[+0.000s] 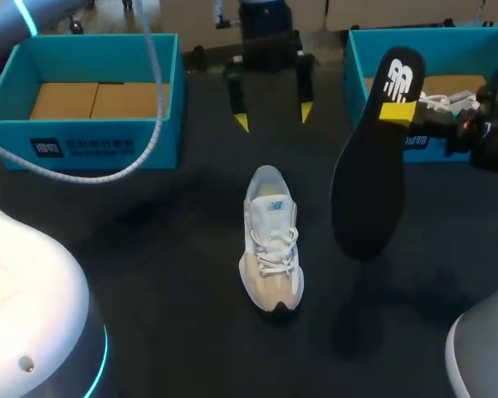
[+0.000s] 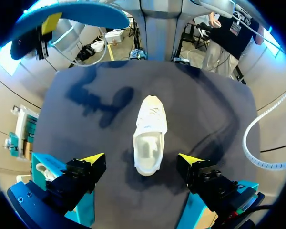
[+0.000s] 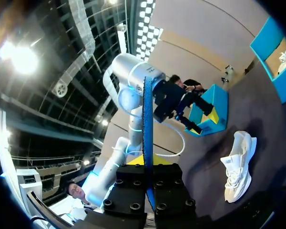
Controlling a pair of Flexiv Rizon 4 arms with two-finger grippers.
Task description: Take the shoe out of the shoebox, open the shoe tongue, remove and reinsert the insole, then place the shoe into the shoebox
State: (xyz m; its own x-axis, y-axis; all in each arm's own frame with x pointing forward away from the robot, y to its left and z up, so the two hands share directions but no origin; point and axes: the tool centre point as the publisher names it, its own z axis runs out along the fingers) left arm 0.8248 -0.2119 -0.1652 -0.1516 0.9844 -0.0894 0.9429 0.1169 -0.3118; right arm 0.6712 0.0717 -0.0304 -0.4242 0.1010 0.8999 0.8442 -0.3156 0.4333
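A white shoe [image 1: 270, 240] stands upright on the dark table, toe toward the near side. My left gripper [image 1: 272, 117] hangs open above the table just beyond the heel. In the left wrist view the shoe [image 2: 149, 133] lies between and ahead of its wide-spread yellow fingertips [image 2: 94, 158], not touching them. My right gripper [image 1: 397, 113] is shut on the black insole [image 1: 372, 166], held high to the right of the shoe. From the right wrist the insole [image 3: 148, 138] shows edge-on, clamped between the fingers, with the shoe [image 3: 238, 164] below.
A teal shoebox [image 1: 83, 145] with a cardboard bottom stands at the back left. A second teal shoebox [image 1: 357, 58] at the back right holds something white, partly hidden by my right arm. Bare dark tabletop surrounds the shoe.
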